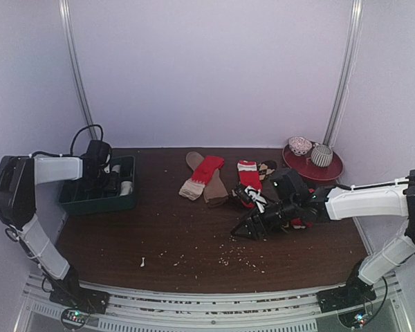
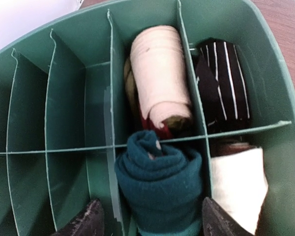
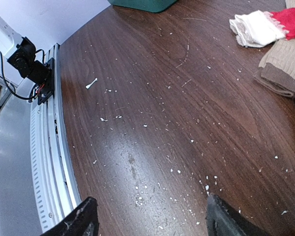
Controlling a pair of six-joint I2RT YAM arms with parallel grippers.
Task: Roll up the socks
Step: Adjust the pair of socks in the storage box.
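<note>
A dark teal rolled sock (image 2: 160,187) stands in a near compartment of the green tray (image 2: 64,93). My left gripper (image 2: 152,223) is open, one finger on each side of the roll, and hovers over the tray (image 1: 100,181). Other rolls fill neighbouring compartments: cream (image 2: 160,73), black striped (image 2: 221,83) and white (image 2: 238,187). Flat socks lie mid-table: a red one with a pale cuff (image 1: 202,176) across a brown one (image 1: 213,185), and another red one (image 1: 249,176). My right gripper (image 1: 245,228) is open over bare wood (image 3: 152,221), with nothing between its fingers.
A red plate (image 1: 328,173) holding two small bowls sits at the back right. White crumbs are scattered over the brown table (image 1: 194,256). The tray's left compartments (image 2: 29,118) hold nothing. The table's front rail (image 3: 44,147) runs close to my right gripper.
</note>
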